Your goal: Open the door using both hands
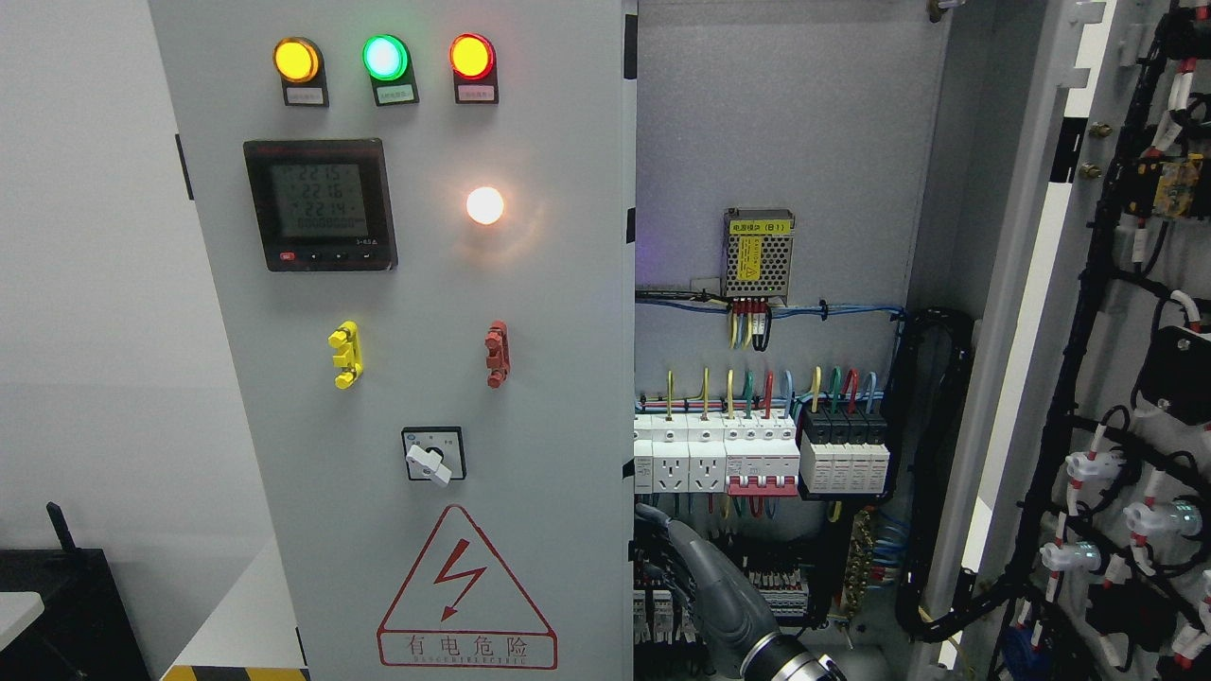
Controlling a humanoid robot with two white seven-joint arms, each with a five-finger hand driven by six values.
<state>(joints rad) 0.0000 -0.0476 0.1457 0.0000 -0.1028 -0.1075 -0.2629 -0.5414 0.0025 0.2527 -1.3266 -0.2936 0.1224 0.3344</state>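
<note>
clearly we are facing a tall grey metal electrical cabinet with two doors. its left door (407, 378) is shut or nearly so and fills the middle of the view; it carries a row of three round lit lamps (383, 59), amber, green and red, a black digital meter with a grey screen (320, 204), a glowing white lamp (484, 205), a yellow plastic handle (345, 355), a red plastic handle (497, 354), a white rotary switch on a black plate (433, 456) and a red triangular lightning warning sign (465, 591). the right door (1126, 378) is swung wide open at the right edge, its inner face covered in black cable bundles and white connectors. between them we see the cabinet interior, with a perforated metal power supply bearing a yellow label (758, 255) and a row of white circuit breakers (719, 454) fed by coloured wires.

one dark grey robot hand (695, 577) rises from the bottom edge just right of the left door's free edge, fingers (653, 520) pointing up and lying beside that edge. we cannot tell whether they grip the edge or only rest near it, nor which arm it belongs to.
</note>
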